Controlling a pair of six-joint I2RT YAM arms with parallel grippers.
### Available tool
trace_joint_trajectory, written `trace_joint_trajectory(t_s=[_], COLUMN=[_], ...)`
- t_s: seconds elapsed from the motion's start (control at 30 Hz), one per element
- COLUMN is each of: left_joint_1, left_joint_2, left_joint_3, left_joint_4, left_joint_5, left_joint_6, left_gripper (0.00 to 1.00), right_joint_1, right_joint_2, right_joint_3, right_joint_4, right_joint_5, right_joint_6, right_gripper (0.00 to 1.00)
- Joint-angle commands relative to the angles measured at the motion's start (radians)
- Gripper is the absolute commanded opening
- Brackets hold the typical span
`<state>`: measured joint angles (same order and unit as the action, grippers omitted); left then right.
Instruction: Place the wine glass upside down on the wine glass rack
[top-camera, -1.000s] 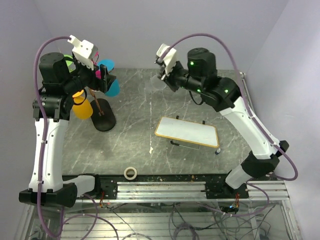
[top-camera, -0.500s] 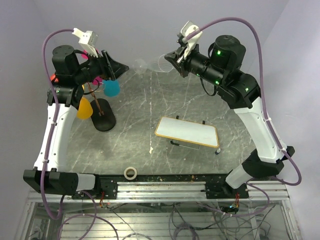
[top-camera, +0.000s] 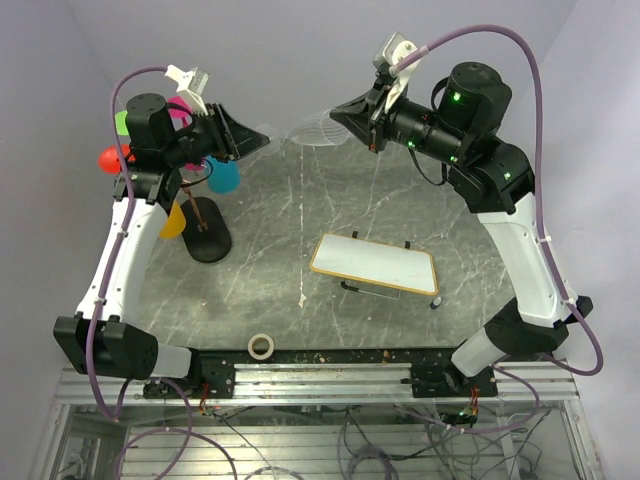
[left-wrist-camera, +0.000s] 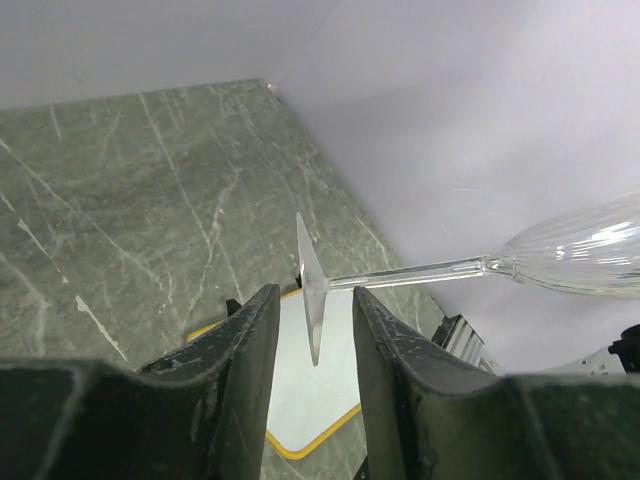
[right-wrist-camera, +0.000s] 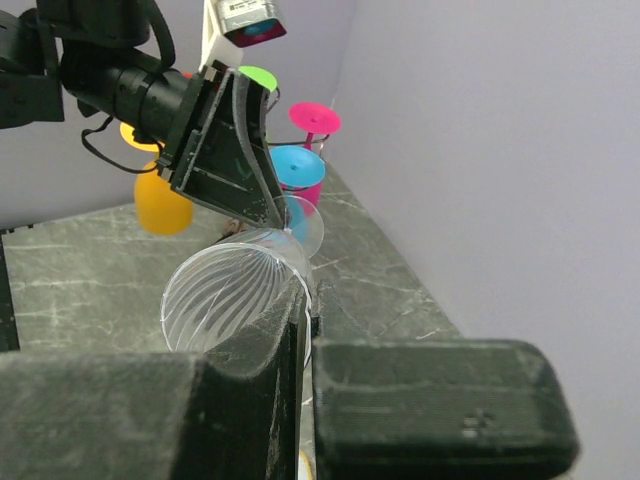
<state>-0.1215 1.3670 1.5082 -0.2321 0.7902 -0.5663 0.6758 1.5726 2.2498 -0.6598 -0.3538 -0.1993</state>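
Since a second ago the left arm has swung in and the right hand has gone up. Now the left hand (top-camera: 262, 140) and the right hand (top-camera: 340, 118) almost meet near the top middle of the top view, and the left hand has been closing. The step in hand looks like a pass from one hand to the other. The right hand is pinched tight on the rim of the clear wine glass (top-camera: 315, 130). The glass lies on its side in the air, well above the counter (top-camera: 300, 210), with its foot pointing left. In the left wrist view the round foot sits between the two left fingers (left-wrist-camera: 250, 350). They are about half open, with a little gap on each side, so they do not look to be touching it yet. Next, I think the left hand must squeeze softly onto the foot or the thin stem, and only then should the right hand let go. After that the glass has to be turned bowl down and slid onto the wine glass rack (top-camera: 208, 243) at the left of the frame, where coloured glasses (top-camera: 223, 177) hang already.
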Motion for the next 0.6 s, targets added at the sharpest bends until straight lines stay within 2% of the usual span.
trace_joint_trajectory(t_s=[0.0,0.13,0.33,0.57], left_joint_1=[-0.007,-0.007,-0.007,-0.007], left_joint_2=[0.000,-0.003,-0.012,-0.016], left_joint_3=[-0.019,-0.027,-0.035,-0.046], left_joint_4=[0.087,0.099,0.106,0.117], left_joint_5=[0.065,0.072,0.073,0.082], left_joint_6=[-0.065,-0.074,-0.085,-0.101], left_gripper=[0.42,0.31,0.37,0.32], right_joint_1=[-0.009,-0.011,-0.014,-0.015], right_joint_2=[-0.021,-0.023,-0.026,-0.029], right_joint_3=[0.016,0.013,0.010,0.000], right_joint_4=[0.010,0.009,0.006,0.002], right_joint_5=[-0.040,-0.040,-0.027,-0.035], right_joint_6=[0.017,0.009,-0.004,-0.015], right_gripper=[0.00,0.00,0.00,0.00])
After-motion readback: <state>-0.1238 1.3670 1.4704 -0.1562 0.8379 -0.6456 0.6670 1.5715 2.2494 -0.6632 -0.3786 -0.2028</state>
